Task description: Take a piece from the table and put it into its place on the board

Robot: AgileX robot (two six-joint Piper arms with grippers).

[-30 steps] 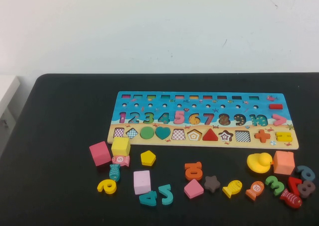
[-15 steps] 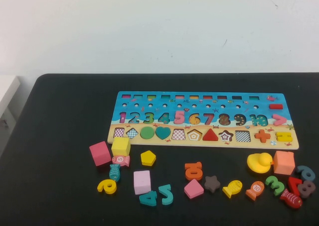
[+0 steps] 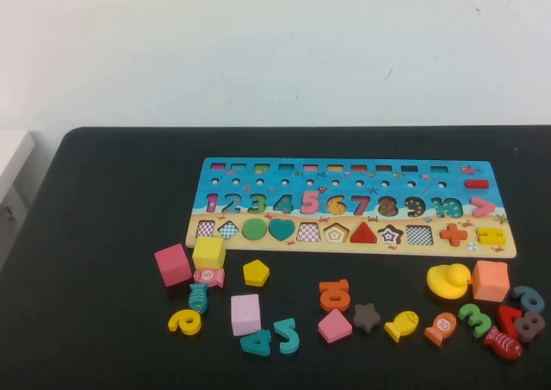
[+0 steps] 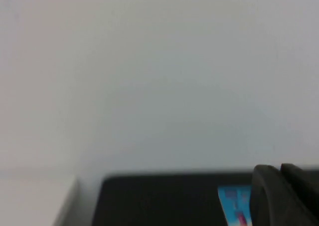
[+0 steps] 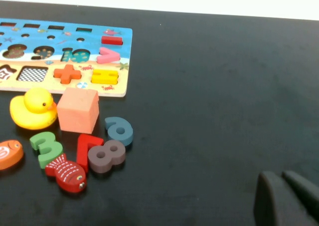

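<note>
The left arm is already rising: yellow pentagon (image 3: 256, 272) lies on the bench (image 3: 103, 201) at seven o'clock of the board (image 3: 357, 207), untouched. Left gripper (image 4: 286, 196) hangs shut and empty, far off; right gripper (image 5: 286, 198) looks shut beside the number pile. Next comes reaching and opening.

Beyond the closed left claw (image 4: 286, 196) and right claw (image 5: 286, 198), both hanging over bare black counter (image 3: 103, 338), the yellow pentagon (image 3: 256, 273) lies hemmed by the yellow cube (image 3: 208, 253), a pink fish (image 3: 209, 276) and a pale pink cube (image 3: 245, 313), open toward the board (image 3: 353, 207).
</note>
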